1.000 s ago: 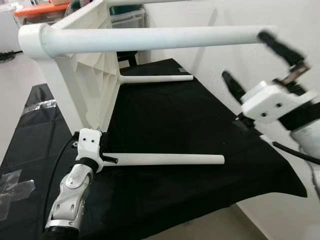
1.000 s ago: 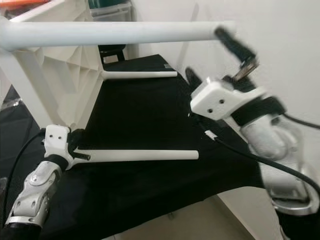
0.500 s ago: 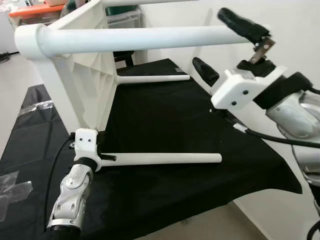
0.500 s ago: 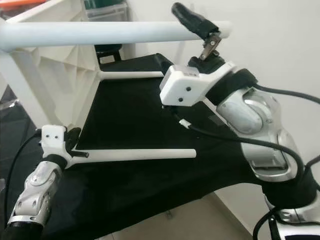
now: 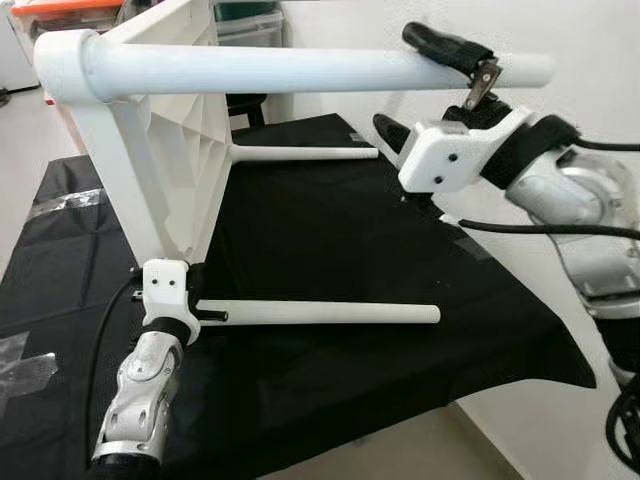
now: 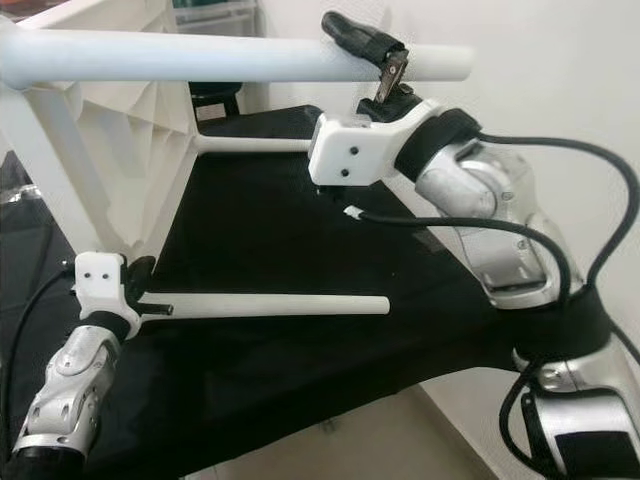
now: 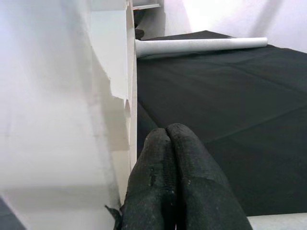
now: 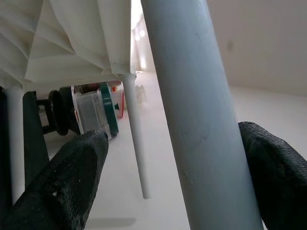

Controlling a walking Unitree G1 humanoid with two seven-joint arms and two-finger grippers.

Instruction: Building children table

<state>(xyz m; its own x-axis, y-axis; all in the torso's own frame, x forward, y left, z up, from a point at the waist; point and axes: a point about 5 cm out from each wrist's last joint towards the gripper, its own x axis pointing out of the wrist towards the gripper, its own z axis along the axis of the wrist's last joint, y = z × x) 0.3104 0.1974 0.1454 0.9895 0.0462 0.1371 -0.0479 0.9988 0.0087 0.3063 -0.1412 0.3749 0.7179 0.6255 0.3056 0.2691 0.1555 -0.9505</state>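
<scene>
The white children's table lies on its side on a black cloth, ribbed underside of its top [image 5: 175, 140] facing me. Its legs stick out to the right. The upper leg [image 5: 300, 70] runs level across the view, and the lower near leg [image 5: 320, 313] lies just above the cloth. My right gripper [image 5: 420, 90] is open and straddles the upper leg near its free end. In the right wrist view that leg [image 8: 192, 96] passes between the fingers [image 8: 62, 182]. My left gripper [image 7: 172, 182] is shut with nothing between its fingers. It rests against the top's lower corner [image 5: 160, 240], by the base of the lower leg.
The black cloth [image 5: 330, 230] ends at a front right corner [image 5: 570, 370], with bare floor below. A white wall stands close on the right. Storage boxes, one with an orange lid [image 5: 60, 12], sit behind the table. Clear tape [image 5: 20, 355] lies on the cloth at left.
My right gripper has swung in from the right and now sits around the upper leg, with one finger above and one below. The left gripper has stayed put at the table's corner.
</scene>
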